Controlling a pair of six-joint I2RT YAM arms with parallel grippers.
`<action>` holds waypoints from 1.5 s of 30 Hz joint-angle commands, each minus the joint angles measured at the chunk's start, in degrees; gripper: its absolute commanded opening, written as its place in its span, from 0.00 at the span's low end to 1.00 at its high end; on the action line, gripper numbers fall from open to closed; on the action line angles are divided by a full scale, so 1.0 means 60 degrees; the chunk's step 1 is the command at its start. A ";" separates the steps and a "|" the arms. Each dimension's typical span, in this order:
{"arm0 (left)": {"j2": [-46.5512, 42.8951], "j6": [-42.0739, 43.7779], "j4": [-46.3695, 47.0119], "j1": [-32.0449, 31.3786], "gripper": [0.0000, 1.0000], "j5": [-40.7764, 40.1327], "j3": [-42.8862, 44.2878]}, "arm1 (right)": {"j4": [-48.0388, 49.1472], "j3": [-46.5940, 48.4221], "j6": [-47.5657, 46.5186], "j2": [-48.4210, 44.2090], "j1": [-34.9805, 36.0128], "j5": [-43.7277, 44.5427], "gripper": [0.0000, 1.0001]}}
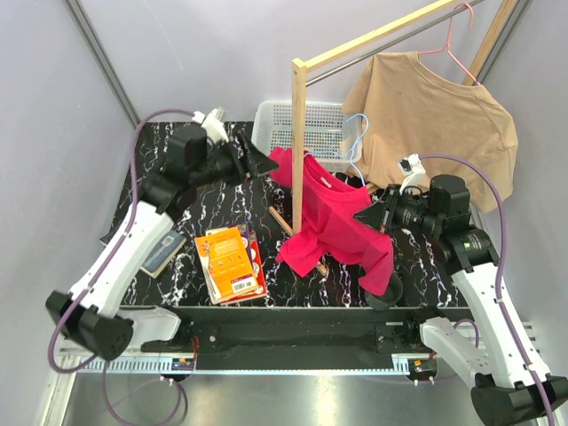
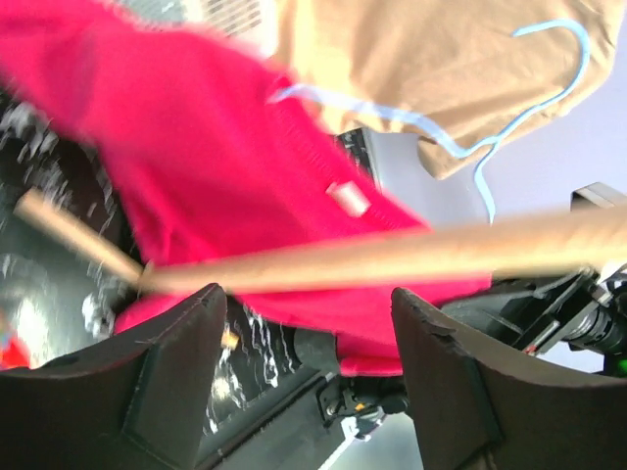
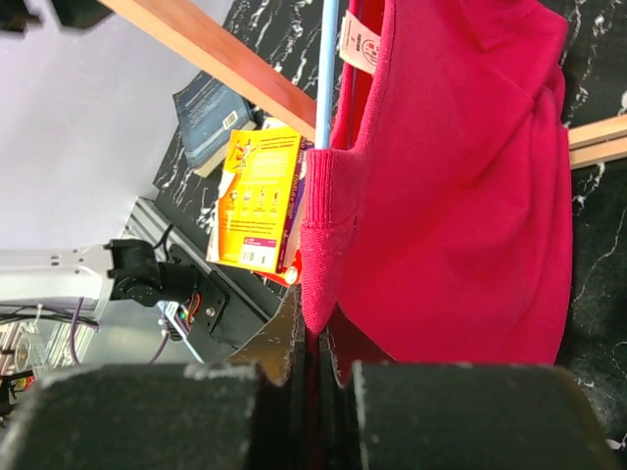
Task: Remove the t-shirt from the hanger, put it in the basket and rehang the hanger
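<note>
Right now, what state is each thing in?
red t-shirt: on the blue hanger.
blue hanger: hook hanging on nothing.
tan t-shirt: hanging from the rack.
orange book: closed, lying flat.
left gripper: open, empty.
right gripper: shut on the red t-shirt.

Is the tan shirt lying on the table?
No, the tan shirt hangs on a pink hanger from the rail, above the table.
</note>
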 commanded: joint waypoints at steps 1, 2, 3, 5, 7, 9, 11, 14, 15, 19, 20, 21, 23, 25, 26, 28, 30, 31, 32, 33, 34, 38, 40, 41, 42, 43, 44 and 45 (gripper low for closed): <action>0.0948 0.1487 -0.0233 0.0002 0.66 0.1050 0.1434 | 0.0412 0.0619 -0.0159 -0.0062 0.0054 -0.0487 0.00; 0.1109 0.1606 -0.0322 -0.0057 0.65 0.0948 0.1711 | 0.0427 0.0648 -0.0159 -0.0062 0.0054 -0.0531 0.00; 0.1357 0.1723 -0.0381 -0.0101 0.65 0.0686 0.1815 | 0.0427 0.0678 -0.0188 -0.0062 0.0054 -0.0560 0.00; 0.1564 0.2118 -0.0440 -0.0421 0.63 0.0246 0.2122 | 0.0412 0.0693 -0.0232 -0.0076 0.0054 -0.0648 0.00; 0.1974 0.2455 -0.0717 -0.0642 0.63 -0.0516 0.2459 | 0.0412 0.0707 -0.0261 -0.0091 0.0068 -0.0706 0.00; 0.2383 0.2544 -0.0836 -0.0848 0.63 -0.0839 0.2811 | 0.0412 0.0707 -0.0320 -0.0106 0.0068 -0.0736 0.00; 0.2604 0.2734 -0.0880 -0.1124 0.72 -0.0913 0.3016 | 0.0427 0.0678 -0.0364 -0.0164 0.0068 -0.0795 0.00; 0.2927 0.3086 -0.0807 -0.1477 0.75 -0.1090 0.3310 | 0.0427 0.0590 -0.0481 -0.0223 0.0068 -0.0693 0.00; 0.3014 0.3029 -0.0662 -0.1478 0.75 -0.0582 0.3267 | 0.0427 0.0547 -0.0525 -0.0209 0.0068 -0.0649 0.00; 0.3234 0.1919 0.0421 -0.1259 0.71 0.0886 0.3077 | 0.0529 0.0517 -0.0584 -0.0077 0.0068 -0.0488 0.00; 0.3206 0.1741 0.0525 -0.1157 0.70 0.0975 0.3018 | 0.0558 0.0531 -0.0584 0.0054 0.0068 -0.0444 0.00; 0.3162 0.1579 0.0657 -0.1112 0.68 0.1048 0.2945 | 0.0573 0.0604 -0.0627 0.0128 0.0083 -0.0414 0.00; 0.2943 0.1154 0.1081 -0.0907 0.65 0.1137 0.2579 | 0.0603 0.0750 -0.0628 0.0376 0.0068 -0.0384 0.00; 0.2767 0.0687 0.1505 -0.0616 0.62 0.1239 0.2156 | 0.0748 0.0824 -0.0569 0.0538 0.0068 -0.0573 0.00; 0.2563 0.0510 0.1667 -0.0527 0.61 0.1356 0.1979 | 0.0836 0.0868 -0.0482 0.0655 0.0068 -0.0662 0.00; 0.2386 -0.0280 0.2646 -0.0235 0.61 0.1765 0.1323 | 0.1114 0.0927 -0.0394 0.0830 0.0068 -0.0896 0.00; 0.2370 -0.1228 0.3815 -0.0043 0.61 0.2541 0.1012 | 0.1392 0.1073 -0.0277 0.1006 0.0126 -0.1203 0.00; 0.2414 -0.1452 0.4156 0.0117 0.61 0.2804 0.0952 | 0.1466 0.1146 -0.0247 0.1210 0.0141 -0.1292 0.00; 0.2574 -0.1614 0.4435 0.0162 0.61 0.3256 0.0995 | 0.1583 0.1292 -0.0232 0.1314 0.0330 -0.1365 0.00; 0.2648 -0.1761 0.4655 0.0206 0.61 0.3435 0.1068 | 0.1584 0.1380 -0.0218 0.1460 0.0434 -0.1409 0.00; 0.2707 -0.1806 0.5005 0.0221 0.62 0.3611 0.1142 | 0.1570 0.1483 -0.0232 0.1751 0.0580 -0.1453 0.00; 0.3175 -0.1821 0.5595 0.0280 0.62 0.4460 0.1712 | 0.1570 0.1820 -0.0101 0.2296 0.1238 -0.1455 0.00; 0.3278 -0.1369 0.5157 0.0280 0.62 0.4521 0.2225 | 0.1555 0.1879 -0.0159 0.2500 0.1444 -0.1249 0.00; 0.3264 -0.1193 0.5025 0.0280 0.62 0.4463 0.2313 | 0.1555 0.1937 -0.0203 0.2545 0.1532 -0.1234 0.00; 0.3206 -0.0901 0.4922 0.0280 0.62 0.4404 0.2358 | 0.1540 0.1952 -0.0232 0.2603 0.1649 -0.1234 0.00; 0.3162 -0.0796 0.4921 0.0280 0.63 0.4375 0.2329 | 0.1526 0.1967 -0.0247 0.2662 0.1694 -0.1234 0.00; 0.3104 -0.0694 0.4921 0.0280 0.63 0.4360 0.2329 | 0.1540 0.1981 -0.0218 0.2677 0.1738 -0.1205 0.00; 0.3103 -0.0475 0.4805 0.0280 0.64 0.4345 0.2343 | 0.1540 0.1996 -0.0232 0.2706 0.1840 -0.1161 0.00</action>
